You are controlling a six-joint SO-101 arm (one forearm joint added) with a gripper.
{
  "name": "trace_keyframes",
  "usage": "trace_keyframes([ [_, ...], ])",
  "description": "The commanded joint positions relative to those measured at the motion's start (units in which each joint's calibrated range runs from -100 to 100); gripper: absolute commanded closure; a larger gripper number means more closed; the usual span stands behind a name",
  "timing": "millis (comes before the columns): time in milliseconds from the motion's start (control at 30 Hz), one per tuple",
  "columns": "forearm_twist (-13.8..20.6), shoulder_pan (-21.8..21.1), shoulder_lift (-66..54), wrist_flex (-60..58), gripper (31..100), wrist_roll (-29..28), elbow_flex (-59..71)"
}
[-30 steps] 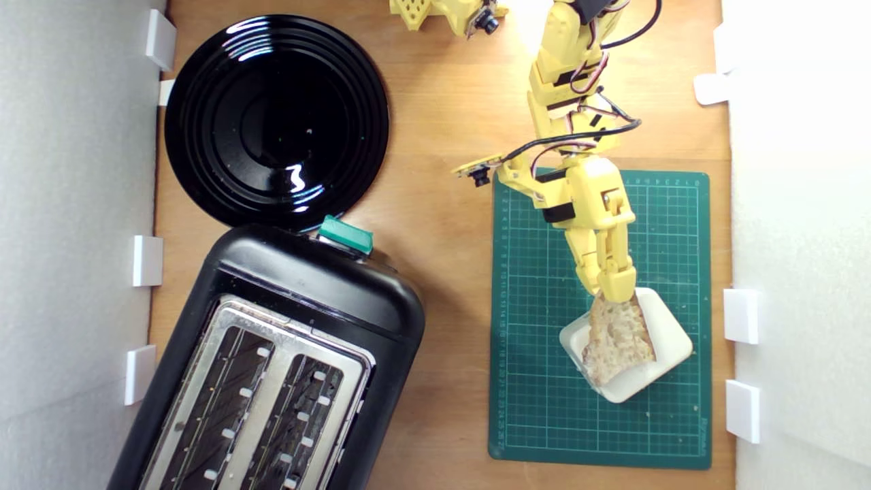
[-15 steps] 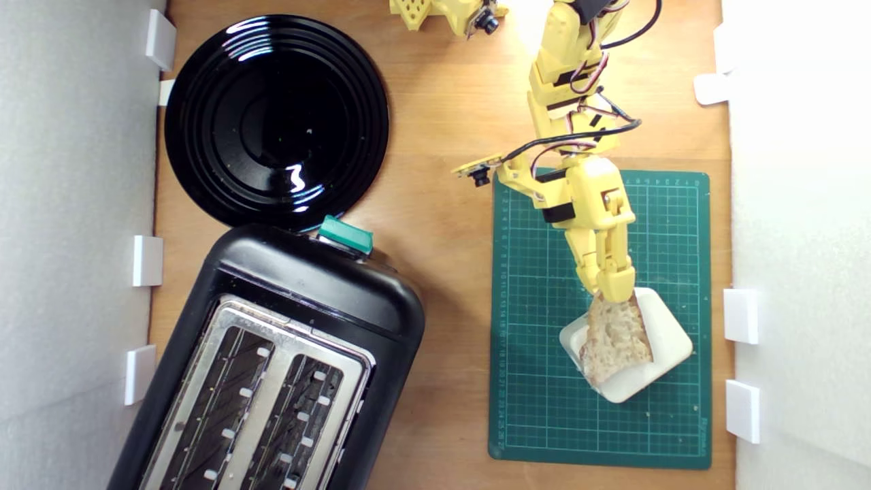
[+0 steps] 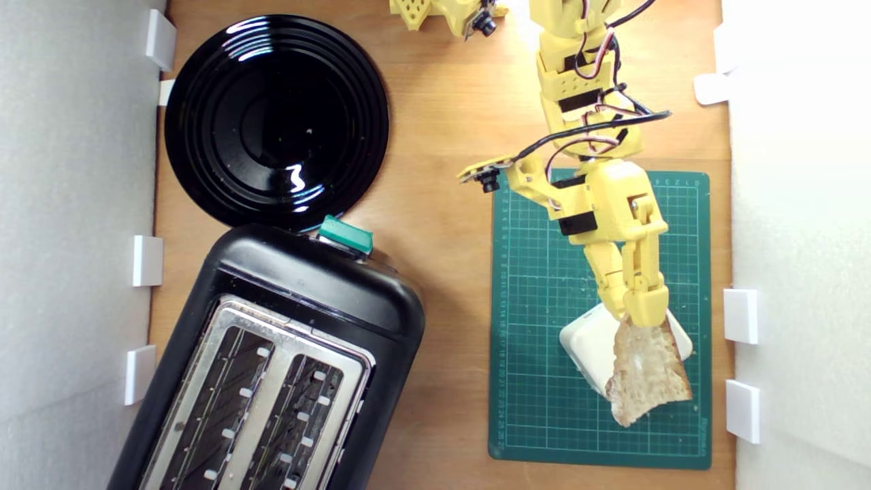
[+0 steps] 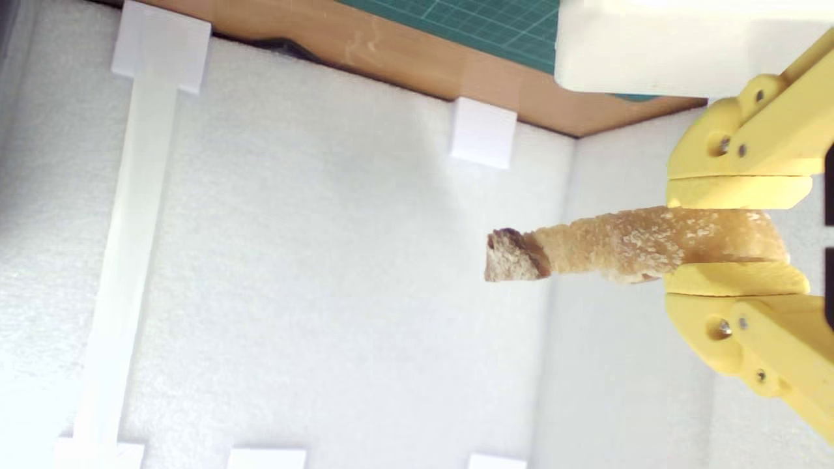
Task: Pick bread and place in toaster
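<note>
Yellow plastic gripper point(image 4: 736, 236) of ours clenches the crusty wedge of pale bread point(image 3: 646, 371) by its narrow end, apparently clear of the white rounded block point(image 3: 586, 344), so it can travel to the black two-slot toaster point(image 3: 272, 367).

Both views are brightly and evenly lit, and my white foam walls point(image 3: 796, 204) wash out almost to blank at the exterior view's right. The far end of my wooden table point(image 3: 449, 102) glows palest. The glossy round black plate point(image 3: 276, 121) throws back small white glints along its ridges and centre. The big black plastic toaster point(image 3: 272, 367) casts a soft shadow to the exterior view's right. The exterior picture is a little soft throughout. In the wrist view my yellow plastic hand point(image 4: 736, 238) sits close and slightly blurred, the crusty wedge of bread point(image 4: 625, 251) between its fingers sharper, and the white block point(image 4: 677, 45) glares featureless.
</note>
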Motion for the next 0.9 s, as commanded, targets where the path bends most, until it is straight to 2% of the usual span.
trace_keyframes([
  [0,0.95,3.95,-14.05,14.04,82.2,3.69,-1.21],
  [200,0.95,11.36,-30.27,34.43,82.5,9.61,-1.21],
  [400,0.86,18.29,-42.50,47.48,82.5,15.73,-1.40],
  [467,0.86,20.07,-46.08,51.15,82.5,18.66,-1.40],
  [500,0.86,21.44,-49.57,54.73,82.5,21.90,-1.40],
  [633,-0.14,22.81,-55.14,56.87,82.4,27.13,-1.40],
  [867,0.77,30.30,-61.55,56.87,82.5,32.57,-1.58],
])
